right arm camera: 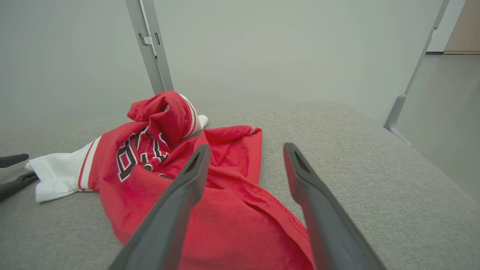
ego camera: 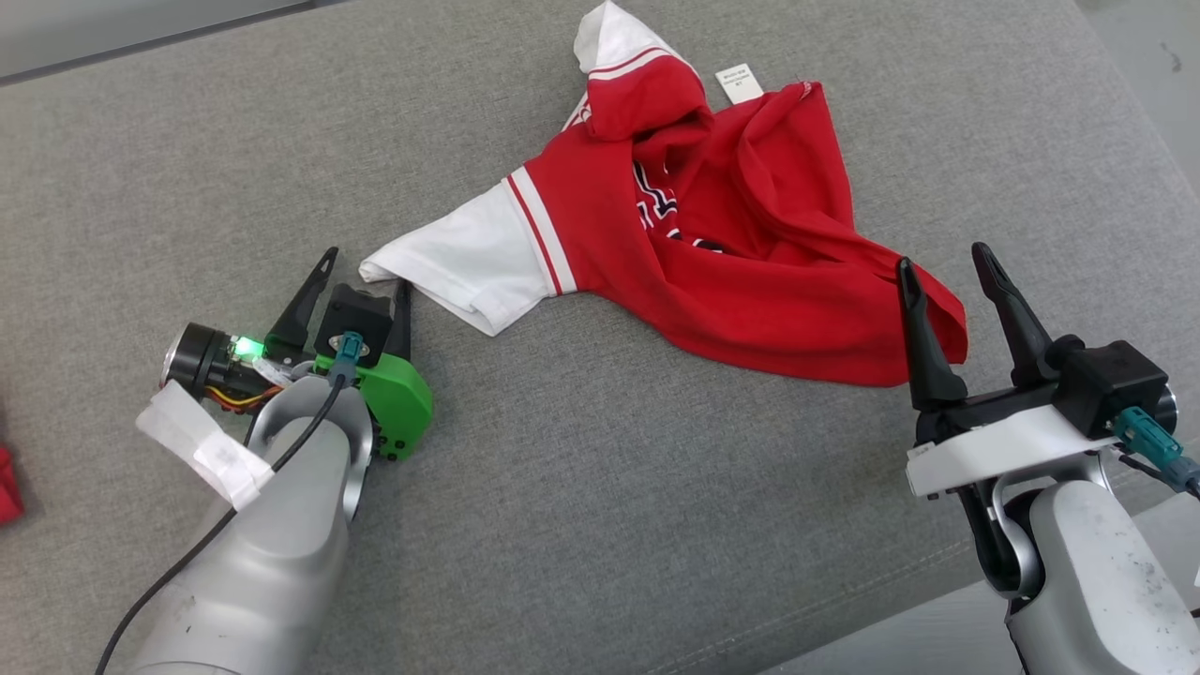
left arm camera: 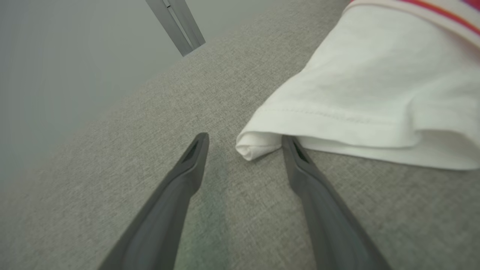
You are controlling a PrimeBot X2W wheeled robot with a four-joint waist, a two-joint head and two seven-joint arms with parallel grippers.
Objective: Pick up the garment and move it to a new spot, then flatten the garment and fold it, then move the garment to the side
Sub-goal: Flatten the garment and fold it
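I have the garment (ego camera: 741,272), a red shirt with white sleeves, lying crumpled on the grey cushion (ego camera: 600,525), toward the far middle of it. One white sleeve (ego camera: 469,262) stretches out flat toward my left side. The other is bunched up at the far end, next to a small white label (ego camera: 739,82). Dark lettering shows in the folds of the red body.

My left gripper (ego camera: 367,268) sits low on the cushion at the end of the outstretched sleeve, jaws spread wide and gripping nothing. In the left wrist view the folded corner of the cuff lies between the two fingers. One fingertip (left arm camera: 290,144) is right at the hem, touching it or just under its edge.

My right gripper (ego camera: 942,255) is at the near right corner of the red body, jaws also wide and empty. In the right wrist view one finger crosses the red hem and the other crosses bare cushion. I cannot tell whether either one touches the cloth.
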